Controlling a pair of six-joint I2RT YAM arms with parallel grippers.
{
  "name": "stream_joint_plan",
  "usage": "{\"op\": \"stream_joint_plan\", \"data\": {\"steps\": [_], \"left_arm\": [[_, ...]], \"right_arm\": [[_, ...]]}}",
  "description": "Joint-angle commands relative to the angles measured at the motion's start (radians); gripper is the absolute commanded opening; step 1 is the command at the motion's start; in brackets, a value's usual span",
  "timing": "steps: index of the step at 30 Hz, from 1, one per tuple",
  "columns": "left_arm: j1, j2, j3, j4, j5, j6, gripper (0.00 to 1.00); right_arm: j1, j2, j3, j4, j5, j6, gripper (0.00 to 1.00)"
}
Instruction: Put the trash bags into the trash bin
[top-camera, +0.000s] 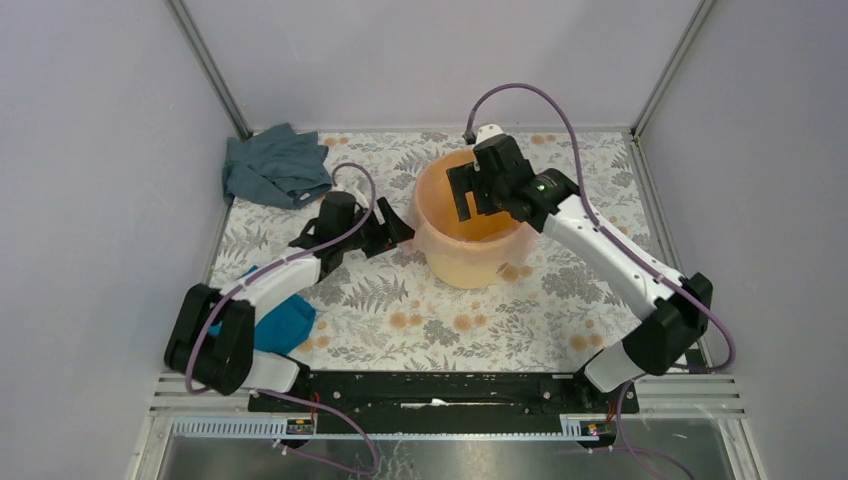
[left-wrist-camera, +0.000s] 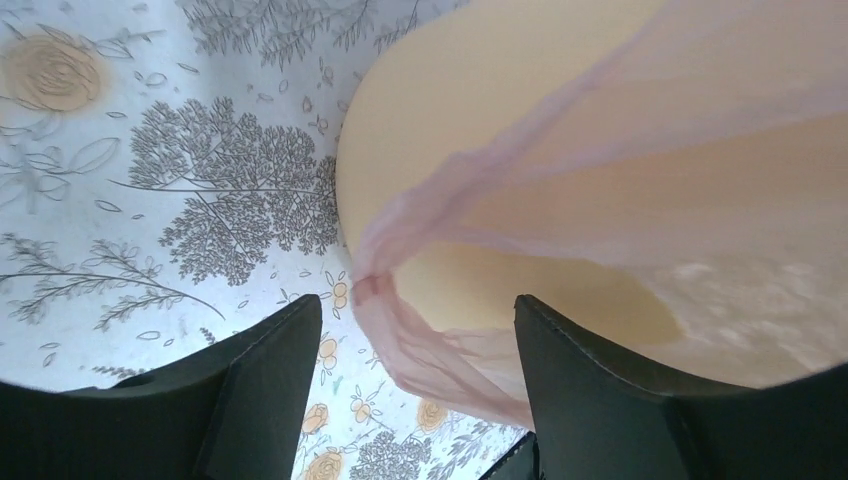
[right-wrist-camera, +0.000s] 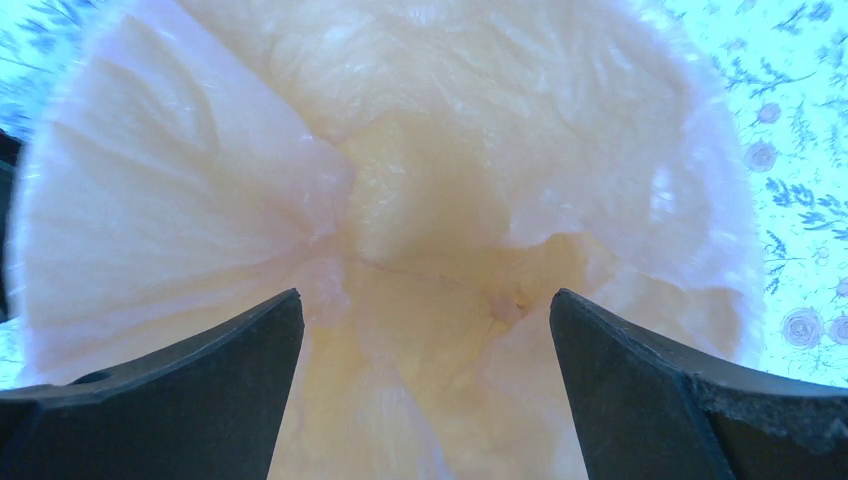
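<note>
The yellow-orange trash bin (top-camera: 475, 265) stands upright at the table's middle. The pale pink trash bag (top-camera: 430, 238) lines it, and its film is folded out over the rim. My left gripper (top-camera: 398, 232) is open beside the bin's left wall. In the left wrist view a hanging fold of the bag (left-wrist-camera: 430, 345) lies between the spread fingers of the left gripper (left-wrist-camera: 418, 300), against the bin's side (left-wrist-camera: 470, 120). My right gripper (top-camera: 467, 200) is open over the bin's mouth. In the right wrist view the right gripper (right-wrist-camera: 425, 295) looks down at the wrinkled bag (right-wrist-camera: 200, 220), empty.
A grey-blue cloth (top-camera: 275, 167) lies at the back left corner. A bright teal cloth (top-camera: 285, 322) lies by the left arm's base. The floral tabletop (top-camera: 440, 320) is bounded by grey walls and metal corner posts.
</note>
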Motion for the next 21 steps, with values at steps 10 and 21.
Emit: {"op": "stream_joint_plan", "data": {"steps": [10,21], "left_arm": [[0.121,-0.420,0.128,-0.376,-0.340,0.196,0.99],[0.124,-0.888,0.101,-0.361,-0.836,0.213,0.99]], "right_arm": [[0.320,-0.166,0.122,-0.020,-0.089,-0.106,1.00],[0.592,0.150,0.066,0.043,0.121,-0.300,1.00]]}}
